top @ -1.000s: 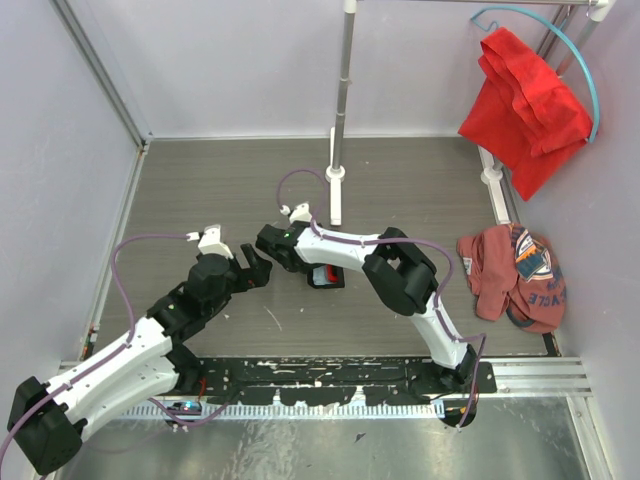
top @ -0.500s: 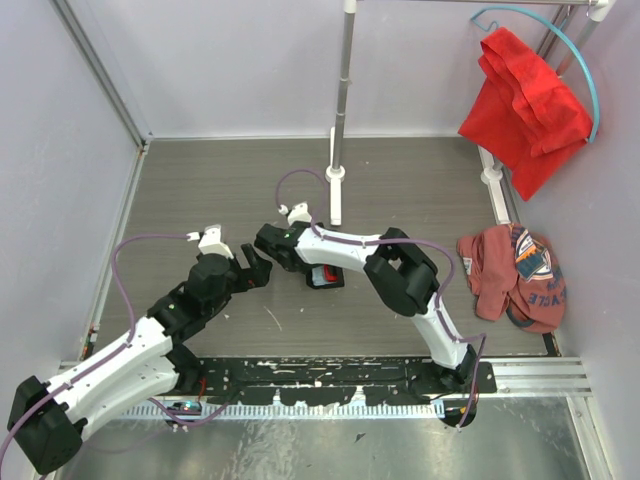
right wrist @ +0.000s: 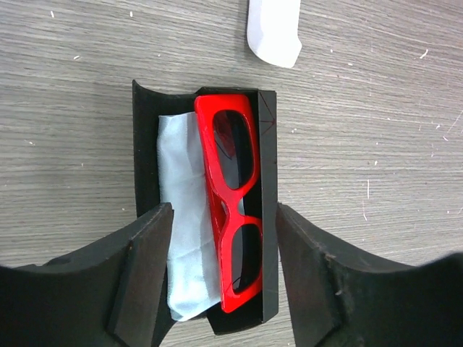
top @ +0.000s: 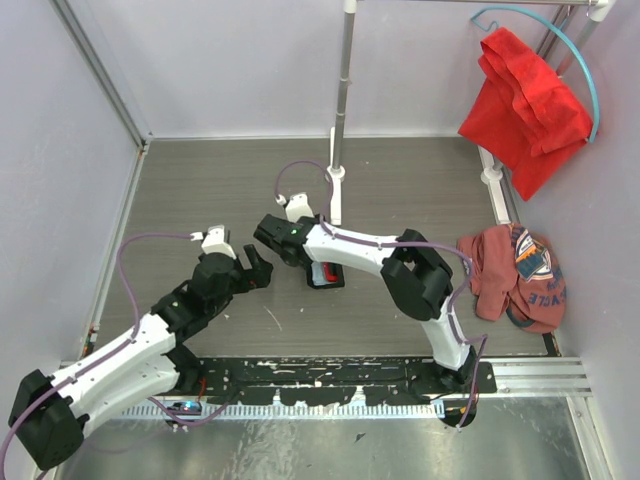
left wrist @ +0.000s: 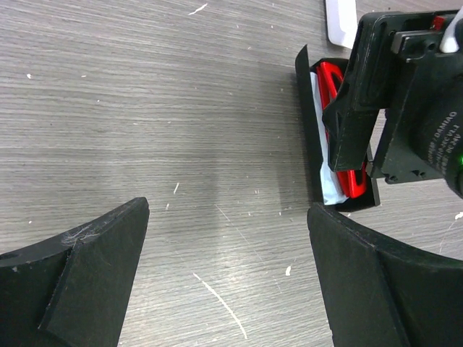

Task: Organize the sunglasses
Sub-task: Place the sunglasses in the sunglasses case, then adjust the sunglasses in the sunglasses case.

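Observation:
The red sunglasses point(right wrist: 233, 210) lie folded in the open black case point(right wrist: 268, 217), beside a pale blue cloth point(right wrist: 181, 217) in the same case. My right gripper point(right wrist: 224, 224) is open, its jaws on either side of the case, above it. In the top view the case point(top: 328, 277) lies mid-table with the right gripper point(top: 298, 256) over its back end. My left gripper point(top: 258, 271) is open and empty just left of it. The left wrist view shows the left gripper point(left wrist: 228, 231) over bare table, with the case point(left wrist: 312, 137) and sunglasses point(left wrist: 333, 76) at upper right.
A white pole base point(top: 335, 190) stands just behind the case. A rumpled red-and-blue garment point(top: 515, 275) lies at the table's right edge. A red cloth point(top: 525, 95) hangs on a hanger at the back right. Walls close in the left, back and right.
My right gripper has shifted slightly toward the back and its elbow swung right. The left gripper has hardly moved. The case and sunglasses have not moved.

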Tool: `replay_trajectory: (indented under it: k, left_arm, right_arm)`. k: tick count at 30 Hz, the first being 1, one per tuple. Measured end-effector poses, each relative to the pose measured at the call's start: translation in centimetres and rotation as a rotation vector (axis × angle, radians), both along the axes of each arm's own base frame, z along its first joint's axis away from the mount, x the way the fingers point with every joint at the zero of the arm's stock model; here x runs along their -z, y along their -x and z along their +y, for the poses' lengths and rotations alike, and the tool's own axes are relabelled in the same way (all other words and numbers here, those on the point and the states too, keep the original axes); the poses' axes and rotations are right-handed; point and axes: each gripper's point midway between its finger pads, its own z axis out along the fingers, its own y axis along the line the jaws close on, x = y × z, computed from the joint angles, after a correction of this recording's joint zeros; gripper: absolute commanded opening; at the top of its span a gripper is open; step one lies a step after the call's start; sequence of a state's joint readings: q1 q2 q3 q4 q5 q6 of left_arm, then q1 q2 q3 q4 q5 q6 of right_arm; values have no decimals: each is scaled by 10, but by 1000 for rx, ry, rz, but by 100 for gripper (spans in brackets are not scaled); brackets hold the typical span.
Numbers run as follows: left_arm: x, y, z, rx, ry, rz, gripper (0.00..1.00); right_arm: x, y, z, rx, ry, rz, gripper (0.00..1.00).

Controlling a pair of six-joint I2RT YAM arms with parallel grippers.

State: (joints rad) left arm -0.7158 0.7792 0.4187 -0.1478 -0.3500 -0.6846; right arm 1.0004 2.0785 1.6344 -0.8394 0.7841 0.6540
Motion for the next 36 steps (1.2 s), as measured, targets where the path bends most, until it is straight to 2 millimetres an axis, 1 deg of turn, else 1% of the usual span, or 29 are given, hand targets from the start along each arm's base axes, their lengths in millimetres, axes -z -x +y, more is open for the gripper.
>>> replay_trajectory:
  k: [3,8,12,16,21,22,27,36]
  left_arm:
    - [4,0,0,0,-12,12,98]
    - [14,-1,0,1,-37,40,98]
    - [21,-2,-2,1,-51,56,98]
    - [28,-4,-3,2,-63,70,98]
    - [29,-5,-4,2,-68,74,98]
    - [28,-6,-5,2,-66,71,98]
    - [25,-8,-7,3,-62,63,98]
    - [26,-9,-7,5,-67,64,98]
  right_arm:
    - [0,-2,0,-10,-23,-1,68]
    - [0,-4,-11,-26,-89,17,68]
    - [-7,-12,-19,-32,-159,17,70]
    - [-12,-21,-20,-46,-241,21,72]
    - [-3,-22,-18,-82,-306,64,77]
    - [1,-20,-15,-98,-322,82,77]
    - [6,-24,-12,-117,-378,106,78]
    - [13,-31,-18,-116,-428,133,78]
